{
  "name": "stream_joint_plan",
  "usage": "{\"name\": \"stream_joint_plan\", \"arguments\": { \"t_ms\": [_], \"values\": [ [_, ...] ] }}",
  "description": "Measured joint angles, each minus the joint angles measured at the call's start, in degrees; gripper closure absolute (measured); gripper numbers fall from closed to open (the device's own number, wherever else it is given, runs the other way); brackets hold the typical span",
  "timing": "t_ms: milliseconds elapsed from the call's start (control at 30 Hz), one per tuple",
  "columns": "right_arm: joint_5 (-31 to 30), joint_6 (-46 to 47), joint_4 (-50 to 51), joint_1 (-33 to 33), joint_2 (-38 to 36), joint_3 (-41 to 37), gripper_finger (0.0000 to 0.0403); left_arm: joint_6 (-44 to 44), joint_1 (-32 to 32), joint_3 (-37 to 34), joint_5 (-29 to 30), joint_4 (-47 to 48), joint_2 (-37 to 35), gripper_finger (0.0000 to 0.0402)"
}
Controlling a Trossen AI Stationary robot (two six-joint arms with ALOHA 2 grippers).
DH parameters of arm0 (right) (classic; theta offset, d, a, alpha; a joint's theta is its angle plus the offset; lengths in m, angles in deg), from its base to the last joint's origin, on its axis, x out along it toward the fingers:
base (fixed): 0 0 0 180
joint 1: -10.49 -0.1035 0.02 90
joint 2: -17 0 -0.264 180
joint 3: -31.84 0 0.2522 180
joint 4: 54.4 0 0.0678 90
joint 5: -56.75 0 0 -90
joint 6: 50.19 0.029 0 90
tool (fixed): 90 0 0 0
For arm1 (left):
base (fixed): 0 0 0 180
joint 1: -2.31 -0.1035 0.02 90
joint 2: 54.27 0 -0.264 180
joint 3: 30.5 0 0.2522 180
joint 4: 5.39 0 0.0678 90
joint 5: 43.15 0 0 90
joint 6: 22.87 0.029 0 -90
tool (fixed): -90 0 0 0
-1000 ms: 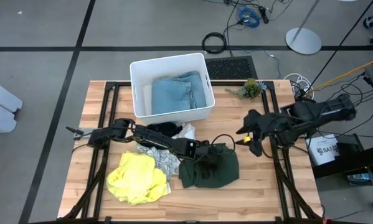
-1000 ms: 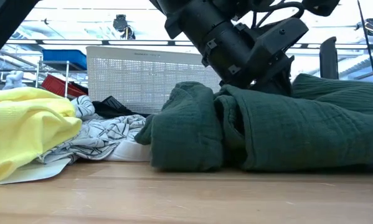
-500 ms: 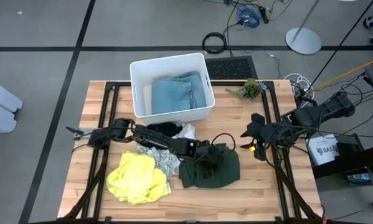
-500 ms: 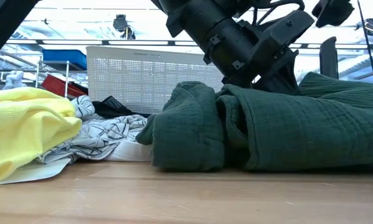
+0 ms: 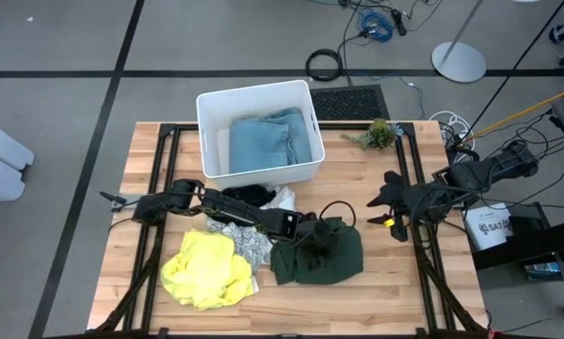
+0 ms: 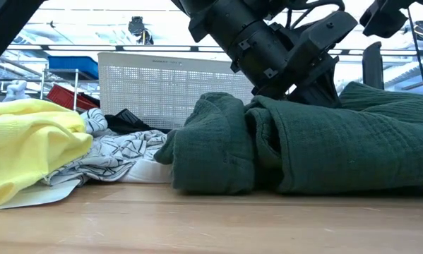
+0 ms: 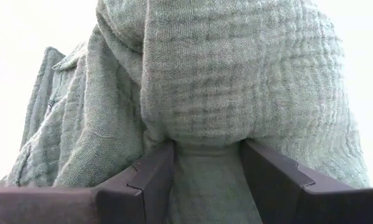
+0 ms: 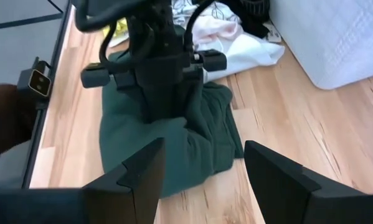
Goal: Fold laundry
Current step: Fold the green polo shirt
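Note:
The dark green garment lies in a crumpled heap on the table. My left gripper reaches in from the left and is part open on its top. My right gripper is open and empty, above the table to the right of the green garment. The bright yellow garment lies at the near left. The white garment with grey pattern lies beside it, and the black garment lies behind that. The light blue garment lies inside the white bin. My left gripper's two fingers stand apart against the dark green garment, with its cloth lying unpinched between them. The fingers slant down from the table's left onto the top of the heap. The garment rests slack on the table.
A white cloth lies between the black garment and the green one. A small green plant sits at the far right. Bare wood shows along the near edge and between the green garment and my right gripper.
My right gripper has drawn back a little toward the table's right edge, away from the green garment, staying open. My left gripper stays part open at the green garment, which stays in its heap.

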Motion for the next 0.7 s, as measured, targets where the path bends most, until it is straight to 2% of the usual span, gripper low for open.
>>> {"name": "stream_joint_plan", "arguments": {
  "t_ms": [333, 700],
  "values": [
    [0.0, -2.4, -3.3, 0.0, 0.0, 0.0, 0.0197, 4.8, 0.0, 0.0, 0.0, -0.2, 0.0, 0.0206],
    [0.0, -4.8, -4.4, 0.1, 0.0, 0.0, 0.0197, 4.4, -0.1, 0.0, 0.0, 0.9, -0.8, 0.0206]
  ]
}}
